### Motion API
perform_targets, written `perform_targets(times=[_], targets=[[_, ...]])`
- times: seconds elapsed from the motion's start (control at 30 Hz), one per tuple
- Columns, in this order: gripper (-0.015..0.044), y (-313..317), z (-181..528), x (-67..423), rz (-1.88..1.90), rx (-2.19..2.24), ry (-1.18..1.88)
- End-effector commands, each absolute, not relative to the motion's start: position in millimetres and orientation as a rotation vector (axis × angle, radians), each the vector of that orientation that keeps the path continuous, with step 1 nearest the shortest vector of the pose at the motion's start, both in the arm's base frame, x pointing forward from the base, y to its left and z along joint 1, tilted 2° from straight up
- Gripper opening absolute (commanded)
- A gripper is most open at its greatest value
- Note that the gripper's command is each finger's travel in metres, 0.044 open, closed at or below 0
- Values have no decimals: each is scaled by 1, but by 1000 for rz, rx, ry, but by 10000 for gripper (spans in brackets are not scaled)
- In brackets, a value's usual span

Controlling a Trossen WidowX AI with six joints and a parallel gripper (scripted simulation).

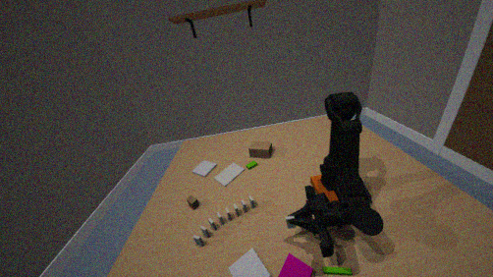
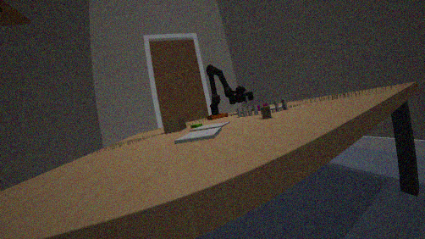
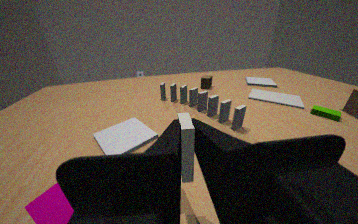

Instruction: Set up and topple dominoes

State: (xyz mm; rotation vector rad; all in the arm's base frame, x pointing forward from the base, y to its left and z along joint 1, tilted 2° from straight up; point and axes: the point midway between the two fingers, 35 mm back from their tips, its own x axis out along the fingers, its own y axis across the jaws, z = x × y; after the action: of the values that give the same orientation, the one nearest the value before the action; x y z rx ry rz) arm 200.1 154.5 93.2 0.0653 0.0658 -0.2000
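A row of several grey dominoes (image 1: 226,215) (image 3: 202,100) stands upright on the wooden table (image 1: 275,185); in the exterior view the row (image 2: 258,108) is small and far off. My gripper (image 1: 292,221) (image 3: 184,124) is shut on one more grey domino (image 3: 187,145) (image 1: 289,224), held upright between the fingers above the table. In the top view it hangs to the right of the row's near end, some way off. In the wrist view the row runs ahead and to the right of the held domino.
A small dark cube (image 1: 192,201) (image 3: 206,82) sits beside the row. White flat sheets (image 1: 228,174) (image 1: 204,167) (image 1: 248,264) (image 3: 125,135), a magenta sheet (image 1: 295,266) (image 3: 50,206), green blocks (image 1: 251,164) (image 1: 337,270) (image 3: 326,112) and a brown box (image 1: 260,149) lie around. An orange block (image 1: 323,188) lies by the arm's base.
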Motion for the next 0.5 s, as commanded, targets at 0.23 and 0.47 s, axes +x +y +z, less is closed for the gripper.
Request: perform_targets(times=[0.23,0.47], targets=[[24,153,71,202,-198,55,70],[24,150,60,203,-198,54,71]])
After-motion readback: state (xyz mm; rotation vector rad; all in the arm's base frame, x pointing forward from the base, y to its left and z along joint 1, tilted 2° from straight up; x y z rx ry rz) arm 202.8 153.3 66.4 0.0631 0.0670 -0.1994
